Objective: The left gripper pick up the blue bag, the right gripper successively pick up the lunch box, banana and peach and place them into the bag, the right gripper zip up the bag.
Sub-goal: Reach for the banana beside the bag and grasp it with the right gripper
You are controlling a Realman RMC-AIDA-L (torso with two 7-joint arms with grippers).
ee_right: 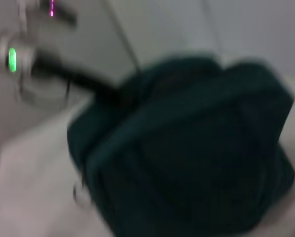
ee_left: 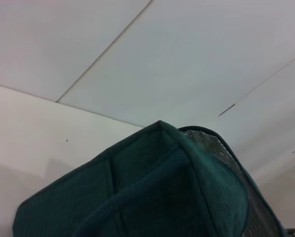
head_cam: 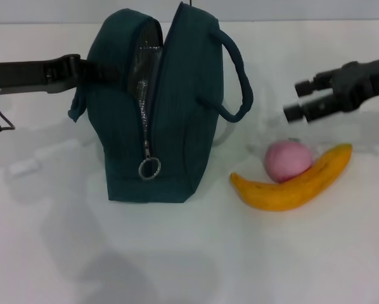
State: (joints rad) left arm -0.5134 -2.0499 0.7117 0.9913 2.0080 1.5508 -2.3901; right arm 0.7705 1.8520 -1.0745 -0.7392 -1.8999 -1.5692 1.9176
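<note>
The blue bag [head_cam: 177, 126] stands upright at the table's middle, its zipper open at the top with silver lining showing and the ring pull hanging low on its front. My left gripper [head_cam: 82, 68] reaches in from the left and is shut on the bag's upper left side by its handle. The bag [ee_left: 162, 187] fills the lower left wrist view and shows again, blurred [ee_right: 187, 158], in the right wrist view. My right gripper [head_cam: 298, 100] hovers open and empty to the right of the bag, above the peach [head_cam: 288, 159]. The banana [head_cam: 297, 182] curls around the peach's front. The lunch box is out of view.
The bag's right loop handle [head_cam: 237, 76] sticks out toward my right gripper. A small pale patch of light shows on the white table [head_cam: 189, 253] at the left.
</note>
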